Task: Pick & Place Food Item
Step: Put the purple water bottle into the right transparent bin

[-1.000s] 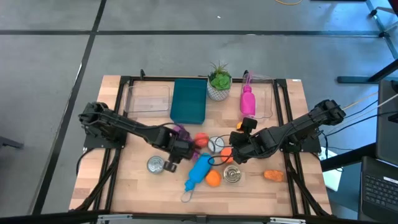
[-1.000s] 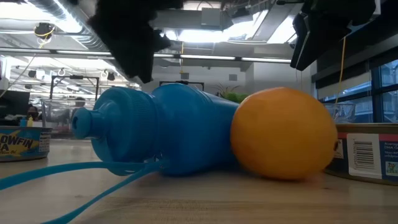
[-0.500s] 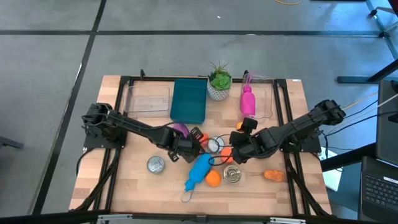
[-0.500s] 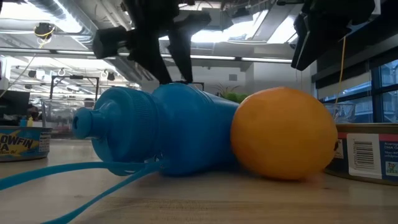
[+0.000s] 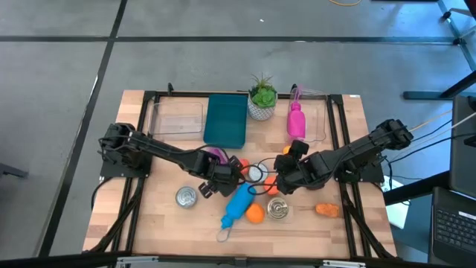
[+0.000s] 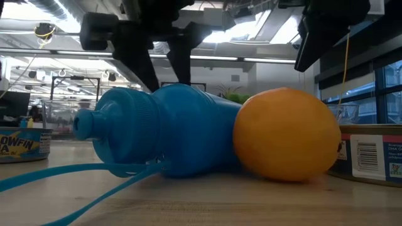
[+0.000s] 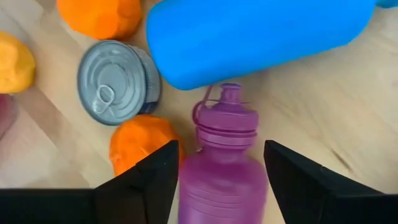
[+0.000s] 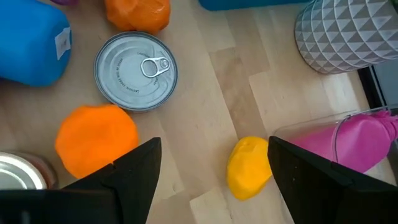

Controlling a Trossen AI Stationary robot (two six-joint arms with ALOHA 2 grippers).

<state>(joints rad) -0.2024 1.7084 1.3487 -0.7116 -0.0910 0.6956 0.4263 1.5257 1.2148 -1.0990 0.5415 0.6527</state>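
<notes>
**Two arms over a cluttered wooden table**

Wooden table on a grey concrete floor, seen from above, w/ a dark arm reaching in from each side toward the middle.

Left gripper sits mid-table; its wrist view shows the fingers spread apart, one on each side of a purple bottle lying on the wood. Can't tell if they touch it. The bottle's cap points at a blue bottle, lying on its side just beyond. Beside the purple bottle is an orange food item, close to the left finger, then a silver can w/ pull-tab lid.

Right gripper hovers nearby, jaws released & holding nothing. Its wrist view looks down on the same can, another orange piece & a small yellow food item.

At table level, the blue bottle & a round orange fruit lie touching, a labelled can just beside the fruit.

Back of the table: teal box, potted plant, pink bottle inside a clear bin. Near the front, one more can left of the blue bottle & a carrot-like orange piece toward the right edge.
</notes>
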